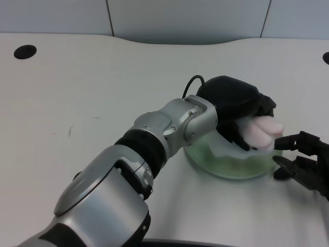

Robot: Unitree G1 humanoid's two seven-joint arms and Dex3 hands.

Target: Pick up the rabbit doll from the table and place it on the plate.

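- One soft white-and-pink rabbit doll [259, 135] in view; one round pale green plate [231, 165]; two black hands, one per silver forearm.
- Left hand [237, 110]: black, reaching in from the near left across the white worktop [92, 92], positioned over the plate on the right side of the scene.
- Fingers [237, 138] of the left hand are wrapped around the rabbit doll and hold it; the doll's pale pink-white end sticks out on the right side of the hand, and some of its white body shows below the hand.
- Rabbit doll sits over the right part of the plate, inside the plate's outline as seen from above. Cannot tell whether it touches the plate surface or hangs just above it.
- Plate contents: apart from the held doll over it, no separate object shows in the visible near strip of the plate; most of the plate is hidden by the hand and forearm.
- Right hand [300, 159]: at the right edge, just beside the plate's right rim, near the doll's protruding end.
- Worktop also shows two dark round holes: one far left [25, 51], one cut off at the far right edge [326, 57].
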